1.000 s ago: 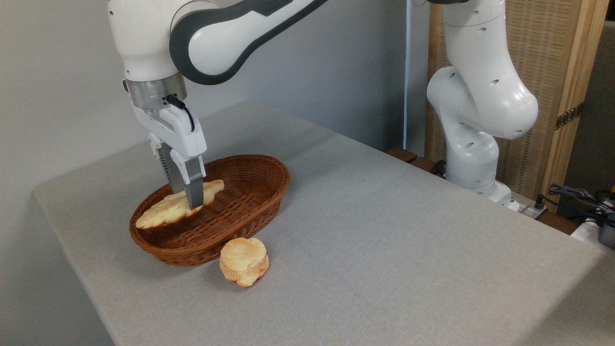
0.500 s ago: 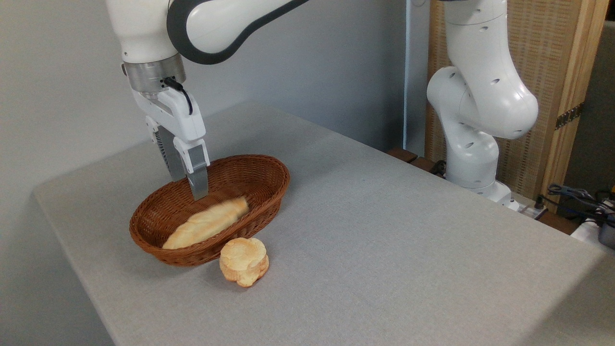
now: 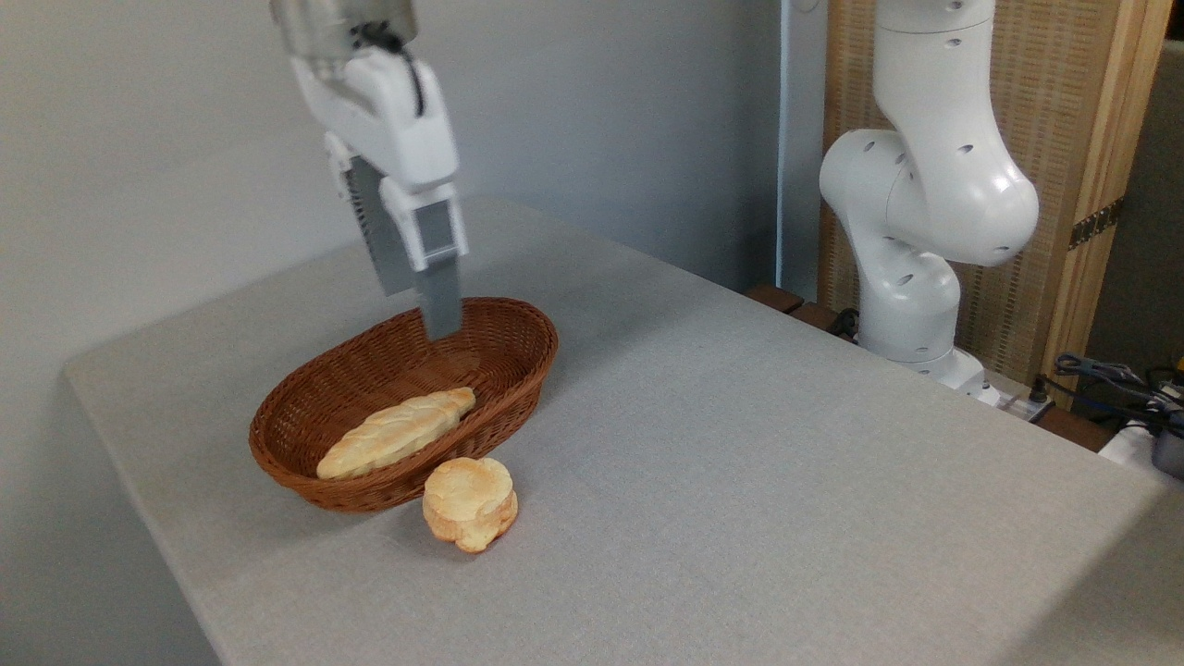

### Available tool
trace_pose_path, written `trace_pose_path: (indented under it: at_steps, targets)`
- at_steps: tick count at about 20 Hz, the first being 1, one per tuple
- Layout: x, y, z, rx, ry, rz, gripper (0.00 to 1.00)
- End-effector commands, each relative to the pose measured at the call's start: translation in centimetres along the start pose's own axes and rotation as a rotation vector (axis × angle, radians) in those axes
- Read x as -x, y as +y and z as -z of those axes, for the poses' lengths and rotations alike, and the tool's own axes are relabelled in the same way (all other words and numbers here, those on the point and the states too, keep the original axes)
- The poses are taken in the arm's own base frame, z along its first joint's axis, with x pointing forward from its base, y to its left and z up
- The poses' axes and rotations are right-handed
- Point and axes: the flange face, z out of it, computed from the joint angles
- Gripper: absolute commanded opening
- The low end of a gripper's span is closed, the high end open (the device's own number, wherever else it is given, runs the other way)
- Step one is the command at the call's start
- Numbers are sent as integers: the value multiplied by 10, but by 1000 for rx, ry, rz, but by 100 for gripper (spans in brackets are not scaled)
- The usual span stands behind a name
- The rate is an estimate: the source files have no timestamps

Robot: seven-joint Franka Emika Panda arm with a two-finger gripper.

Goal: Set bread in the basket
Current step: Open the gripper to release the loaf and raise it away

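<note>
Bread (image 3: 396,433) lies flat inside the basket (image 3: 518,370), lengthwise along the near side of its floor, one tapered end toward the basket's near-left wall, the other toward its middle. Gripper (image 3: 421,310) hangs above the basket's far rim, well clear of the loaf, up and to the right of it. Fingers (image 3: 438,282) point down, parted with a gap between them, nothing held. Small round bun (image 3: 470,503) sits on the grey table (image 3: 740,462), just beside the basket's near wall.

Golden braided bread (image 3: 396,444) (reddish-brown basket (image 3: 518,370))
</note>
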Motion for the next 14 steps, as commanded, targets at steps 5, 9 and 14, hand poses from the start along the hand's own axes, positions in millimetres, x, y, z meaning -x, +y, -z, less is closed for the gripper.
trace_pose_path:
  at_steps: [5,9,14]
  targets:
    - [54,10,-12,46,-19,52,100]
    - [53,8,-15,50,-22,52,100]
    - [52,6,-15,49,-23,51,100]
